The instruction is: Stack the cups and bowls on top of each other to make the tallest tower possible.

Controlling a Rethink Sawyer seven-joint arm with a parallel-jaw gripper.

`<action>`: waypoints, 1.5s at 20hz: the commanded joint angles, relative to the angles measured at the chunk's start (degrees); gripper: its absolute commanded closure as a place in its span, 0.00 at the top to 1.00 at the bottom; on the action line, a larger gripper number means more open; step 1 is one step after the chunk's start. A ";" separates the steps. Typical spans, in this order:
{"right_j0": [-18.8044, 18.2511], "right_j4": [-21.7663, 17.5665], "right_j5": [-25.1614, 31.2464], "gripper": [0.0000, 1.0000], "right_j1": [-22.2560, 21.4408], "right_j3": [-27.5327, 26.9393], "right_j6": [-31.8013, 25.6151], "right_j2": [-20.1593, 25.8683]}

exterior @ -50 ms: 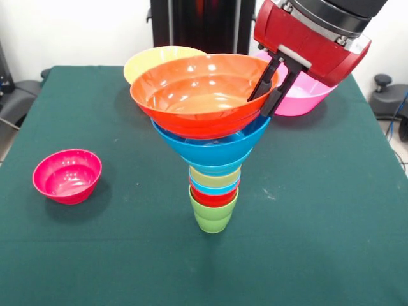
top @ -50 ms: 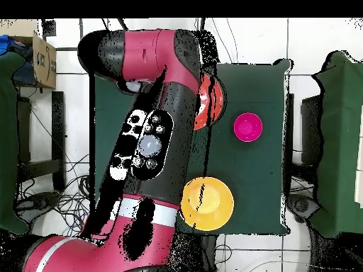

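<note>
Between the pincer's [exterior @ -50 ms: 273, 81] fingers, red-orange bowl's [exterior @ -50 ms: 191, 95] rim.

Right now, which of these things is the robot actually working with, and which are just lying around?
Part of the job:
- the tower, topped by the red-orange bowl
- magenta bowl, loose on the table
- yellow-orange bowl
- pink bowl
- the gripper, its fingers straddling the red-orange bowl's rim

Just lying about:
- cardboard box and cables on the floor
</note>
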 commanded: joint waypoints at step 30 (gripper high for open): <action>1.12 -2.14 2.14 1.00 2.39 0.24 1.23 4.25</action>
